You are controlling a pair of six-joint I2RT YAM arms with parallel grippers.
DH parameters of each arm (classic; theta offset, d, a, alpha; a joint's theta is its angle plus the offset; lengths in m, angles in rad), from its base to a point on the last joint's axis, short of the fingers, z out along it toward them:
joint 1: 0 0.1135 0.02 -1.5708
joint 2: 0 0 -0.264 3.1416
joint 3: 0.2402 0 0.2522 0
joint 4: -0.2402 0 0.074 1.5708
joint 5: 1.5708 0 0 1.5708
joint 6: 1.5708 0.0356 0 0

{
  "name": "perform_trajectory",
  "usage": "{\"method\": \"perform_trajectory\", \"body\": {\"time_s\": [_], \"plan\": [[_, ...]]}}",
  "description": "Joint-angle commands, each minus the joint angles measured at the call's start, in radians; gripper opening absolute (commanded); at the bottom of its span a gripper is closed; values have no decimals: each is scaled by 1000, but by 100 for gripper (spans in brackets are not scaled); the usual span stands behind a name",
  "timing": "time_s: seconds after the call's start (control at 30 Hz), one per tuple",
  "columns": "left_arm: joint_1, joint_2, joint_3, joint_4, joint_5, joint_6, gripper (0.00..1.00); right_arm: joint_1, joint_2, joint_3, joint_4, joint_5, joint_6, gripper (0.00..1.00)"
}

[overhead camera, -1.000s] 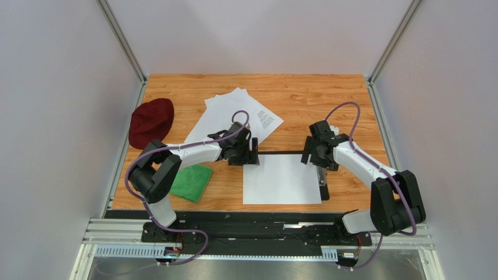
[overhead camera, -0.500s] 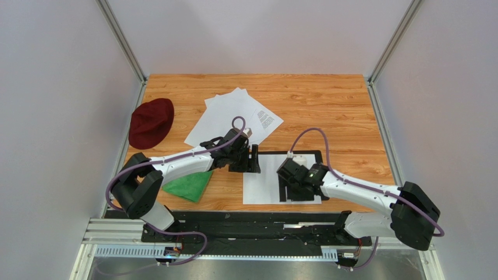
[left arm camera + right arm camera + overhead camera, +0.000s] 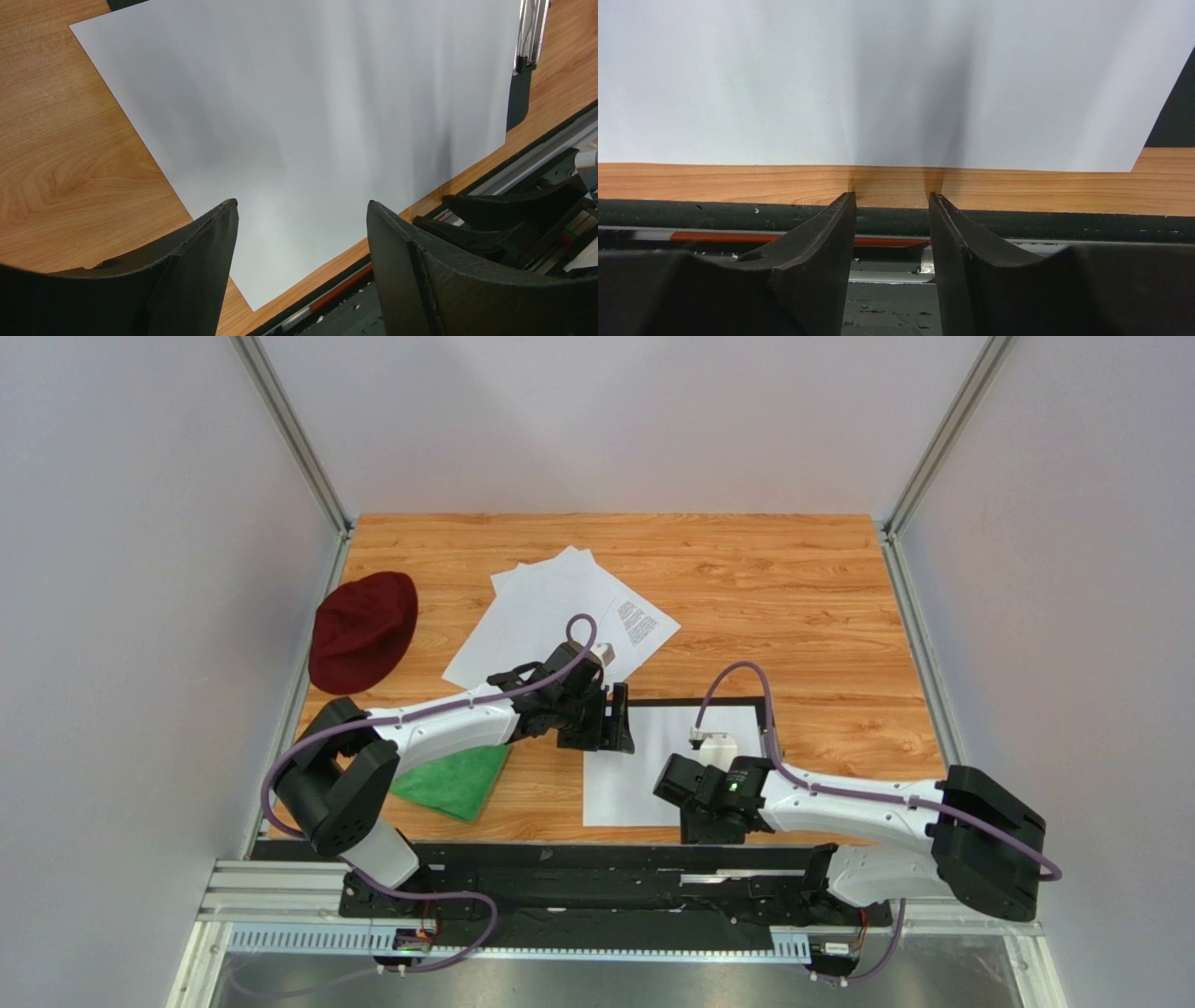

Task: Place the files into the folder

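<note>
Hovering with left gripper [image 3: 302, 210] spread wide over sheet [image 3: 680, 763] skewed on folder [image 3: 766, 721], likely to steady it. Set at near edge with right gripper [image 3: 891, 199], narrowly parted, seemingly empty, for pushing it square.

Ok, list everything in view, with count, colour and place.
hat: one, dark red, table's left edge
cloth: one, green, near left
loose sheets: several overlapping, white, far centre; one shows printed text
single sheet: one, white, lying on the folder
folder: one, black, near centre, mostly covered
table: one, wood-brown
left gripper: one, black, open, over the folder's far-left corner
right gripper: one, black, open, at the single sheet's near edge
</note>
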Motion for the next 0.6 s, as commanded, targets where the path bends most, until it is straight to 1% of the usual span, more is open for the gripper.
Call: {"method": "perform_trajectory", "body": {"time_s": [0.0,0.17,0.57], "plan": [[-3,-31,16,11,-7,8,76,-6,42,22,45,63,8,47],[-3,-32,11,14,-5,6,76,-20,76,31,60,76,3,47],[-3,-21,37,-2,-16,17,76,-55,90,80,48,120,20,48]]}}
